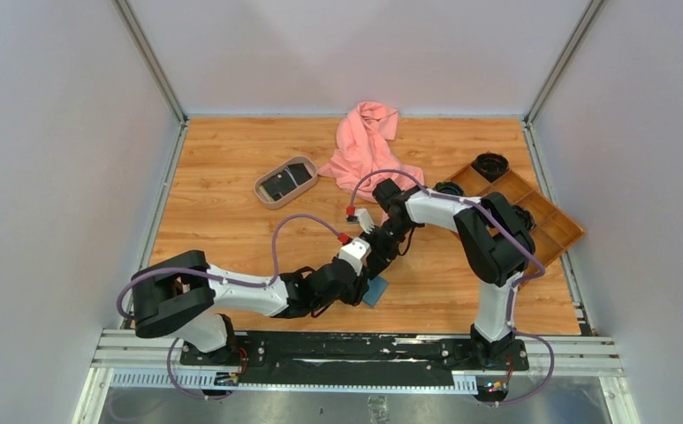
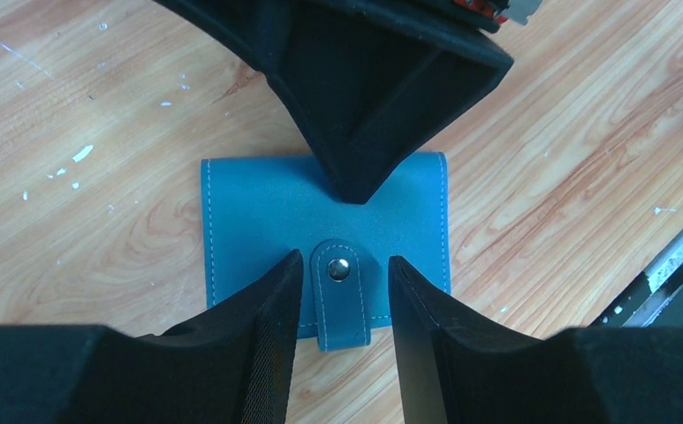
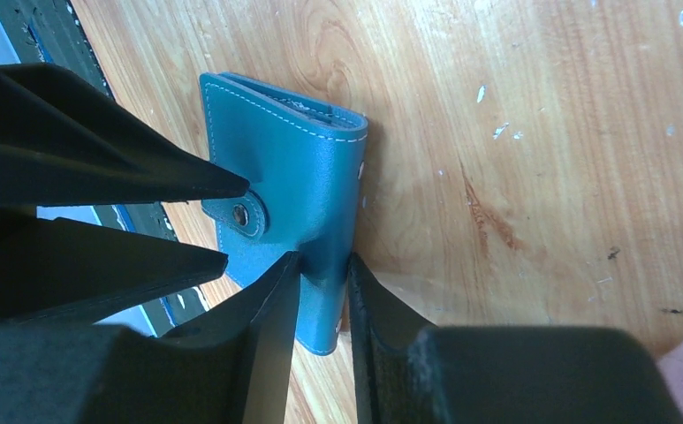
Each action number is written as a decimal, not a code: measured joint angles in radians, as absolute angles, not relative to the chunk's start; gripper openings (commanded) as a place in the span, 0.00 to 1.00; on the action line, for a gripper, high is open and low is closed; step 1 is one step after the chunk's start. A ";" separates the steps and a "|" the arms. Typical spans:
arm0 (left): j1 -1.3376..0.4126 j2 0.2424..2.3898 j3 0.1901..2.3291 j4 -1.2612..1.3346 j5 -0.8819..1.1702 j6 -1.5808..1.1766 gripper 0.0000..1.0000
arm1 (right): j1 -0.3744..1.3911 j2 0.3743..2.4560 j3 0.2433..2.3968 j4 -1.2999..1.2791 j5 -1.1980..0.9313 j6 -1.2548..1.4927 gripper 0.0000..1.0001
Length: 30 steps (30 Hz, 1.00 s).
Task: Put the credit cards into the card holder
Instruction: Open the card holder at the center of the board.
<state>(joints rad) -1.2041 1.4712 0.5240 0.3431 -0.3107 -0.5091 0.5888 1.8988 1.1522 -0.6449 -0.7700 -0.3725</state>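
Teal-blue card holder point(image 1: 375, 291) shut near the tabletop's point(image 1: 231, 221) near edge; dark credit cards point(image 1: 280, 185) well apart, in an oval tray point(image 1: 265, 195).

Card holder: small bifold, folded closed and lying flat, outer face up, pale stitching along its borders, tab point(image 2: 340, 296) folded over one long edge and fastened with a round metal snap; placed about midway along the near edge, turned slightly askew to it. Credit cards: thin black rectangles lying flat inside the beige tray, left of centre and nearer the far edge, side by side or overlapping; exact count and any lighter colours too small to tell.
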 measured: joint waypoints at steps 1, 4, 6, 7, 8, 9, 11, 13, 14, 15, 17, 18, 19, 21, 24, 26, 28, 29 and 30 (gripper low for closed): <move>-1.208 1.478 0.531 0.334 -0.318 -0.514 0.45 | 0.589 1.899 1.153 -0.646 -0.768 -0.372 0.28; -1.216 1.496 0.547 0.295 -0.341 -0.533 0.45 | 0.589 1.900 1.153 -0.646 -0.763 -0.369 0.25; -1.221 1.506 0.564 0.274 -0.359 -0.538 0.45 | 0.589 1.901 1.154 -0.646 -0.759 -0.367 0.24; -1.223 1.512 0.574 0.260 -0.369 -0.541 0.45 | 0.589 1.903 1.155 -0.646 -0.759 -0.366 0.24; -1.227 1.520 0.586 0.247 -0.381 -0.543 0.45 | 0.590 1.904 1.156 -0.647 -0.758 -0.366 0.23; -1.230 1.530 0.602 0.228 -0.393 -0.545 0.42 | 0.590 1.905 1.157 -0.648 -0.758 -0.365 0.23; -1.238 1.551 0.632 0.199 -0.413 -0.546 0.36 | 0.590 1.905 1.158 -0.648 -0.756 -0.364 0.22; -1.245 1.575 0.662 0.170 -0.432 -0.545 0.35 | 0.590 1.905 1.158 -0.649 -0.754 -0.364 0.22; -1.248 1.584 0.675 0.155 -0.442 -0.542 0.35 | 0.590 1.905 1.159 -0.648 -0.754 -0.363 0.21; -1.253 1.592 0.688 0.139 -0.452 -0.542 0.35 | 0.590 1.905 1.159 -0.648 -0.752 -0.363 0.21; -1.263 1.606 0.712 0.104 -0.475 -0.546 0.32 | 0.591 1.905 1.159 -0.648 -0.751 -0.363 0.20; -1.270 1.617 0.731 0.077 -0.490 -0.550 0.27 | 0.591 1.905 1.159 -0.648 -0.750 -0.363 0.20; -1.278 1.628 0.751 0.050 -0.506 -0.553 0.20 | 0.591 1.905 1.159 -0.648 -0.750 -0.363 0.19; -1.293 1.650 0.785 0.009 -0.535 -0.562 0.07 | 0.591 1.905 1.159 -0.648 -0.750 -0.362 0.19; -1.306 1.666 0.805 -0.021 -0.574 -0.570 0.00 | 0.591 1.905 1.159 -0.648 -0.749 -0.362 0.18; -1.306 1.666 0.808 -0.024 -0.586 -0.576 0.00 | 0.591 1.905 1.159 -0.648 -0.749 -0.362 0.17; -1.307 1.662 0.806 -0.032 -0.598 -0.579 0.00 | 0.591 1.906 1.159 -0.648 -0.748 -0.362 0.17; -1.306 1.655 0.801 -0.036 -0.602 -0.580 0.00 | 0.591 1.906 1.159 -0.648 -0.748 -0.361 0.16; -1.307 1.646 0.795 -0.040 -0.607 -0.580 0.00 | 0.591 1.906 1.159 -0.648 -0.747 -0.361 0.16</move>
